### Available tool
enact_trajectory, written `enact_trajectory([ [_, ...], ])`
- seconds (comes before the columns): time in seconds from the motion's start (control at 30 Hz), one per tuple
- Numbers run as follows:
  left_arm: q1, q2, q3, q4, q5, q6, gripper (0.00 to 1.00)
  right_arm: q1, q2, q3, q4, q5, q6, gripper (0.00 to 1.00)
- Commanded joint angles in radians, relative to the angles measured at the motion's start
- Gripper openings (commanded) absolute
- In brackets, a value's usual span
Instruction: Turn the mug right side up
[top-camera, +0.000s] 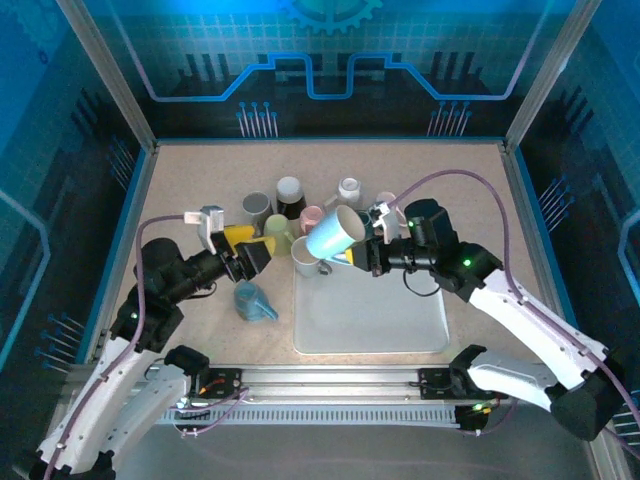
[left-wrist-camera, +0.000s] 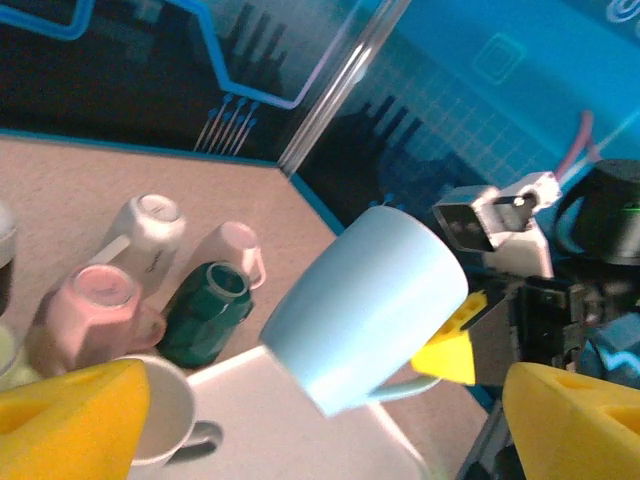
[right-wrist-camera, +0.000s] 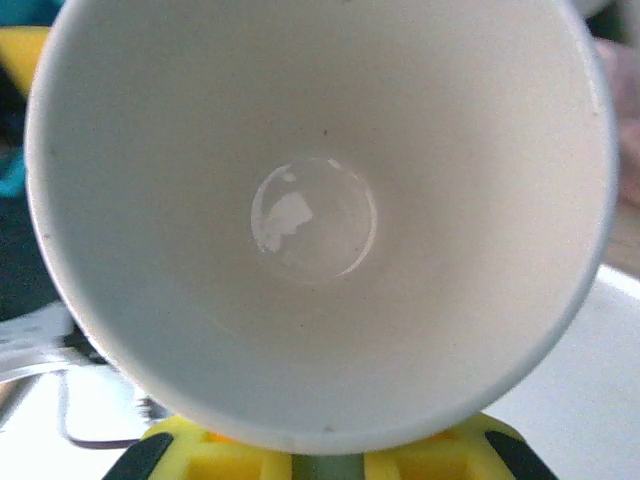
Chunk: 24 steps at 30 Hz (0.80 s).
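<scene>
One mug (top-camera: 335, 232): light blue, tilted in the air over your white tray (top-camera: 370, 320), mouth toward the right wrist.
Right fingers (top-camera: 360, 252): clamped on the mug's handle.
Left fingers (top-camera: 255, 247): spread wide, empty, near the mug, not touching.

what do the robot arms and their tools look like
The left arm and right arm are white near the base, black toward the wrist, each trailed by a purple cable. The left tool and right tool carry yellow wedge fingers.
</scene>
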Motion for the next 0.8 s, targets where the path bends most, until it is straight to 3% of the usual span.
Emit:
enact_trajectory([
  [0.0, -0.012, -0.002, 0.035, -0.121, -0.098, 0.068, 0.91, 0.006, -0.027, 0.044, -0.185, 0.304, -0.162, 0.0],
  [0.37, -0.055, -0.017, 0.004, -0.168, -0.171, 0.095, 0.9, 0.027, 0.135, -0.02, -0.098, 0.438, -0.184, 0.0],
  [0.53, -0.075, -0.033, 0.008, -0.197, -0.201, 0.123, 0.9, 0.082, 0.234, -0.019, -0.047, 0.488, -0.213, 0.0],
  [0.77, -0.094, -0.042, 0.013, -0.212, -0.225, 0.135, 0.9, 0.111, 0.333, -0.024, 0.004, 0.496, -0.206, 0.0],
])
